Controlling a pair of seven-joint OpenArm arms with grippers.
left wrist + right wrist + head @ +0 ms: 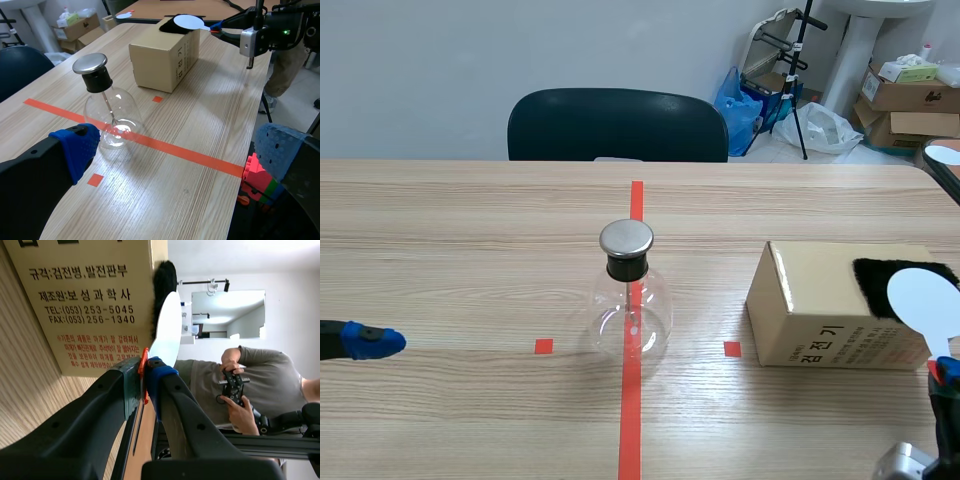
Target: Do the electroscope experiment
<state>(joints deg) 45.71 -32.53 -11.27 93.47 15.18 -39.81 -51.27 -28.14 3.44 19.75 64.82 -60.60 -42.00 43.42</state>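
The right tool (pixel 145 371) is clamped on the red stem of a white disc paddle (pixel 923 303), its disc by the black fur (pixel 880 278) atop the cardboard box (pixel 820 310); the left tool (pixel 177 150) stands wide, high over the bench (pixel 470 230); the glass electroscope flask (pixel 631 310) stands upright on the red tape line, mid-bench; a dark chair (pixel 617 125) sits beyond.

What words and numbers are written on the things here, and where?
"규격:검전병, 발전판부": on the box, right wrist view.
"제조원:보 성 과 학 사": box, next line down.
"TEL:" and "FAX:", each with a number: box, below that; numbers not copied.
Red small print under those: too small to read.
"검 전 기": box side in the scene view; the smaller print beneath is blurred.
Flask and paddle: no writing.
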